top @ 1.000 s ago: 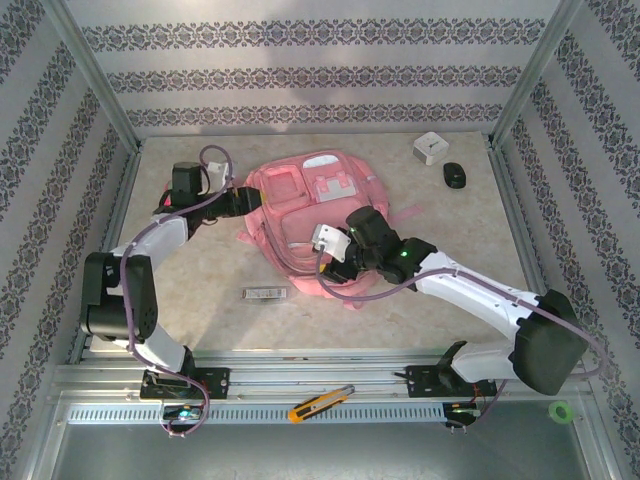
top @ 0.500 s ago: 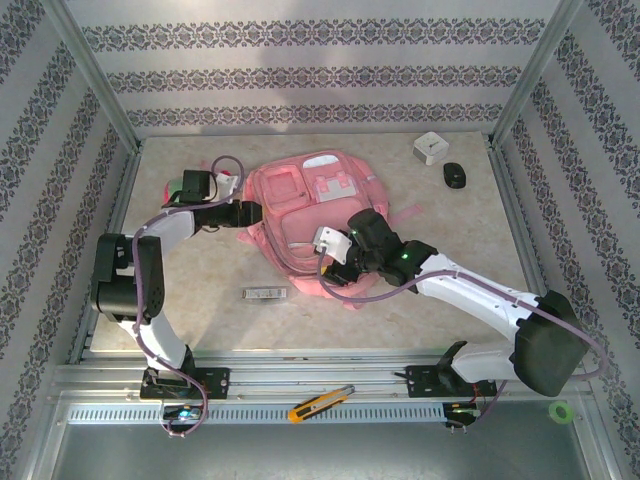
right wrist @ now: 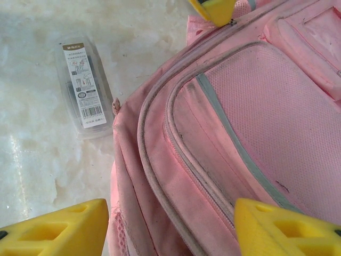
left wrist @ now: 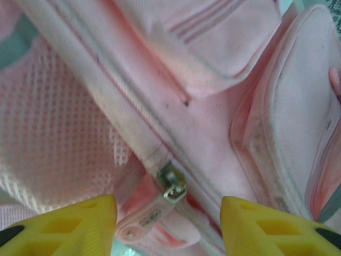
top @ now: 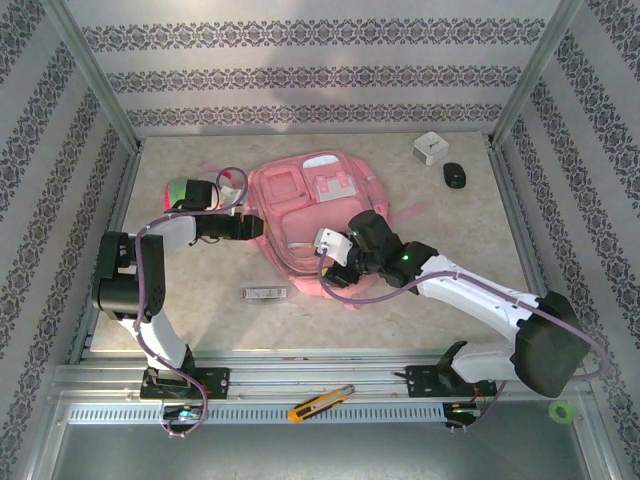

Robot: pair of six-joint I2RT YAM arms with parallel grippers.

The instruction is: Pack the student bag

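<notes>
The student bag (top: 310, 205) is a big pink backpack lying flat mid-table, its front pockets facing up. My left gripper (top: 252, 228) sits at the bag's left edge. In the left wrist view this gripper (left wrist: 168, 226) is open, its yellow fingers (left wrist: 64, 224) on either side of a metal zipper slider (left wrist: 173, 184) and its pink pull tab (left wrist: 139, 221), without touching them. My right gripper (top: 335, 272) hovers over the bag's near edge. In the right wrist view it (right wrist: 170, 229) is open and wide, with the bag's seam and zipper line (right wrist: 181, 160) between the fingers.
A clear labelled box (top: 265, 293) (right wrist: 82, 85) lies on the table just left of the bag's near corner. A pink, green and white plush toy (top: 185, 190) sits by the left arm. A white box (top: 430, 148) and a black mouse (top: 455, 176) are at the back right. A utility knife (top: 320, 402) lies on the front rail.
My left gripper has slid toward the near side along the bag's left edge, and the plush toy has come into sight behind it. The right arm has barely moved.
</notes>
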